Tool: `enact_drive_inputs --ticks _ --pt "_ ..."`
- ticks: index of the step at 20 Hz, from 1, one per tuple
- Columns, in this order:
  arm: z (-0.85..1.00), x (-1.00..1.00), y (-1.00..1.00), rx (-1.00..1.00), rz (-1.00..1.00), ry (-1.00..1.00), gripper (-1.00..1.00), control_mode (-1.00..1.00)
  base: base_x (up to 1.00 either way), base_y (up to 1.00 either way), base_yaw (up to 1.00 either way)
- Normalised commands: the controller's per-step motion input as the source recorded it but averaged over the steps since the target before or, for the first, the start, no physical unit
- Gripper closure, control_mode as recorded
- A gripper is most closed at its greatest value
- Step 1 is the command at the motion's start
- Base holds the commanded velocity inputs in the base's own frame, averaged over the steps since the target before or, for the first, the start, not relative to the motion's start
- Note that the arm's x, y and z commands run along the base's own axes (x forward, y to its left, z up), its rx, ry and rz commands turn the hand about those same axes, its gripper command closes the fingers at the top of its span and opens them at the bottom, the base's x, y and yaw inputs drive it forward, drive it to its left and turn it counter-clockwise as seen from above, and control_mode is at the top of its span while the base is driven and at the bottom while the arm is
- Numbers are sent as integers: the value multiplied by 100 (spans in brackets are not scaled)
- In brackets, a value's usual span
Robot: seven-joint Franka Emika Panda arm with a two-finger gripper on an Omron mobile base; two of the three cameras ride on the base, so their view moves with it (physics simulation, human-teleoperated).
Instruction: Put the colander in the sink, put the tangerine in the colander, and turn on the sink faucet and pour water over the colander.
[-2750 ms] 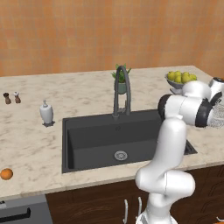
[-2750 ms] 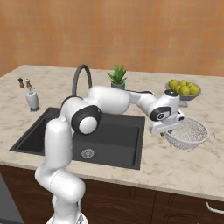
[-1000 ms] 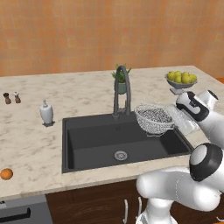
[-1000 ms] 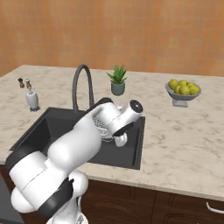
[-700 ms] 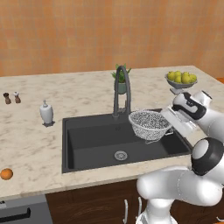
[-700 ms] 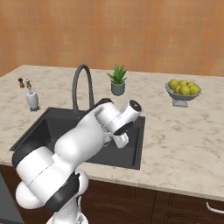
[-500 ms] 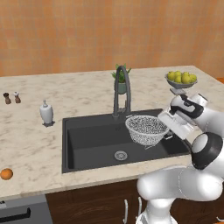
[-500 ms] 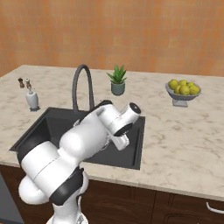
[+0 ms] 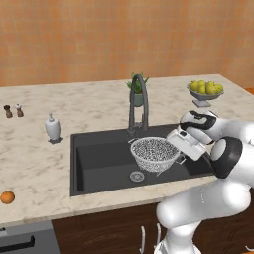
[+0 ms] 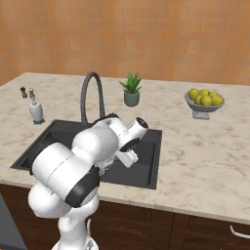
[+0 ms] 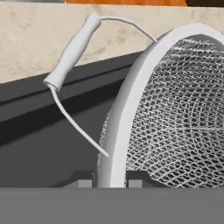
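The colander [image 9: 155, 154], a white-grey mesh bowl, hangs over the right half of the dark sink [image 9: 96, 161], just above the drain. My gripper [image 9: 176, 148] is shut on its right rim. In the hand view the rim [image 11: 124, 113] runs between my two fingertips, with one side handle [image 11: 72, 50] sticking out past it. From the right base view my arm covers most of the colander; a patch of mesh [image 10: 103, 166] shows below the hand. The sink faucet [image 9: 138, 101] arches behind the colander. The tangerine [image 9: 7, 197] lies on the counter's near left edge.
A white soap dispenser [image 9: 52, 128] stands left of the sink, with two small shakers [image 9: 13, 110] farther left. A potted plant [image 10: 131, 90] sits behind the faucet. A footed bowl of yellow-green fruit [image 9: 205, 92] is at the back right.
My gripper has carried the colander leftward and lower, from the sink's right edge to a spot over the basin near the drain. Nothing else has moved.
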Motion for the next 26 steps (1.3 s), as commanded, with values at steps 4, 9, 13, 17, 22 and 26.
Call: enact_drive_inputs --ticks 4,9,13,17,22,26 --pt "-38 24 19 -1 13 -3 100 -100 0 0 0" --pt "-39 9 2 0 12 -2 100 -100 0 0 0" --pt "-37 13 2 0 11 0 100 -100 0 0 0" --pt "-27 11 19 0 12 0 100 -100 0 0 0" --pt "-21 0 18 0 16 -2 100 -100 0 0 0" --pt "-26 6 11 0 13 -8 100 -100 0 0 0"
